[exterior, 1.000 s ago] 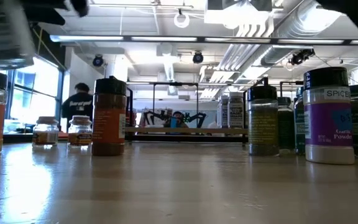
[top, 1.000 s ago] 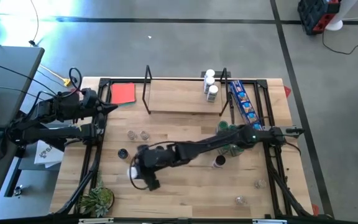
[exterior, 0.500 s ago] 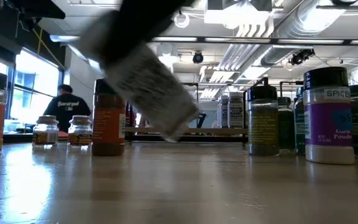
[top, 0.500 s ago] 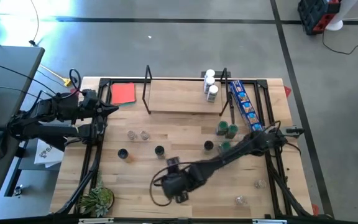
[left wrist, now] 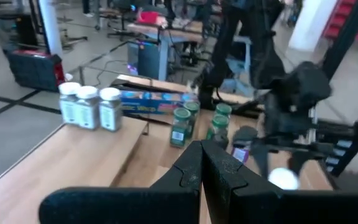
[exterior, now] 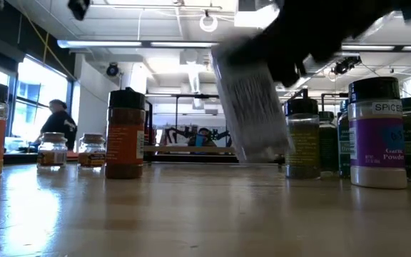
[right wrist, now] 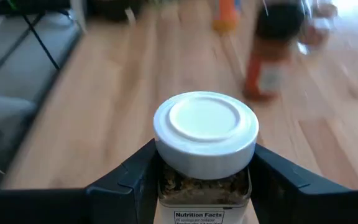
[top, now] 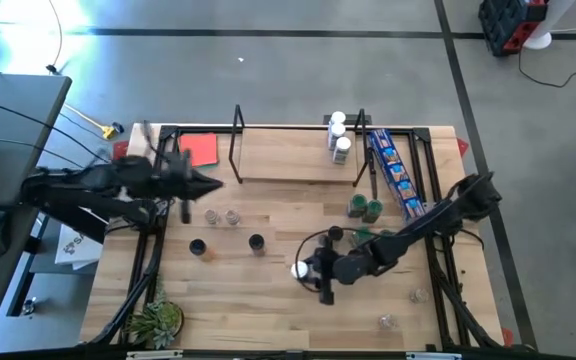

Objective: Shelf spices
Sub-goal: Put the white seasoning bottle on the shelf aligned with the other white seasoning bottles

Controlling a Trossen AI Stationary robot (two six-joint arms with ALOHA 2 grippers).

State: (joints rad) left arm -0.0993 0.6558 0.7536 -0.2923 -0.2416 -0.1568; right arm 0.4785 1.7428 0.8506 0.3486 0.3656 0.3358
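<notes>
Above the table's middle front, the right gripper (top: 313,271) clamps a white-lidded spice jar (right wrist: 205,146) by its shoulders just under the lid, a rigid, light, likely slick container best held there, while the left gripper (top: 211,186) hangs closed and empty.

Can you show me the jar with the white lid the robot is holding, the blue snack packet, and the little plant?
White-lidded jar (right wrist: 205,126): right wrist view, on its lid top.
Blue snack packet (top: 393,166): high view, on its middle.
Small plant (top: 158,322): high view, on its leaves.
</notes>
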